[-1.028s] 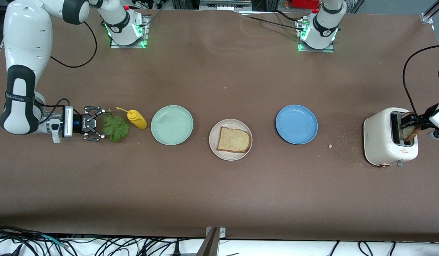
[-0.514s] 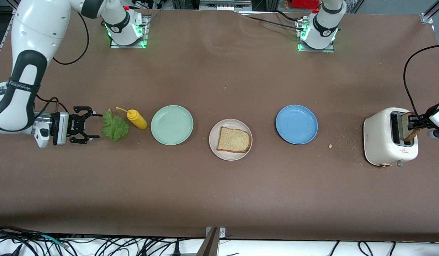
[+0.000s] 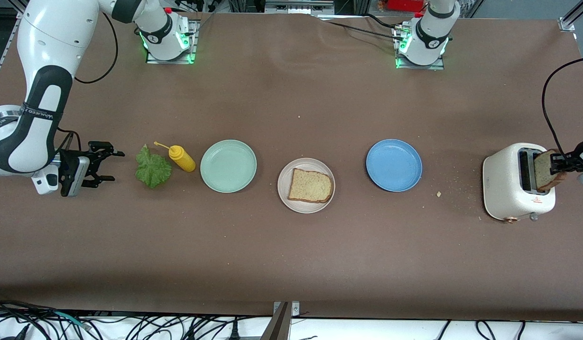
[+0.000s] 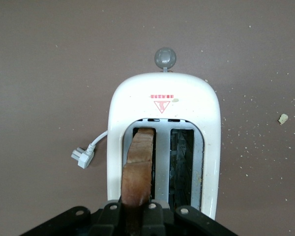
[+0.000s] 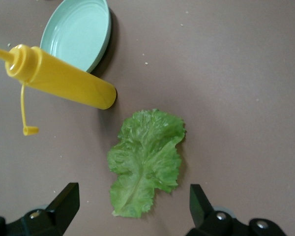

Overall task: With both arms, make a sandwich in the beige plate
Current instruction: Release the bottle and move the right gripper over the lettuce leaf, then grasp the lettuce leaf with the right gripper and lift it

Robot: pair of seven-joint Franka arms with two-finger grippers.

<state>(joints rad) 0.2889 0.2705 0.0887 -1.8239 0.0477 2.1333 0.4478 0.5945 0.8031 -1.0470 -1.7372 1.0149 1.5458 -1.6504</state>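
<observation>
So far: beige plate [image 3: 306,204] mid-tabletop holds one bread slice [image 3: 310,185]. Left pincer [image 3: 556,165] clamped on second slice [image 3: 543,169] in toaster [image 3: 513,189]. Lettuce leaf [image 3: 152,167] untouched on tabletop; right pincer [image 3: 104,165] beside it, fingers apart.

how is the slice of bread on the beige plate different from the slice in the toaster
The slice on the beige plate lies flat and nothing touches it; the slice in the toaster stands on edge in a slot, pinched by the shut left gripper. The plate slice shows a pale, light-brown face; the toaster slice looks darker and browner. Both are squarish slices with a darker crust.
</observation>
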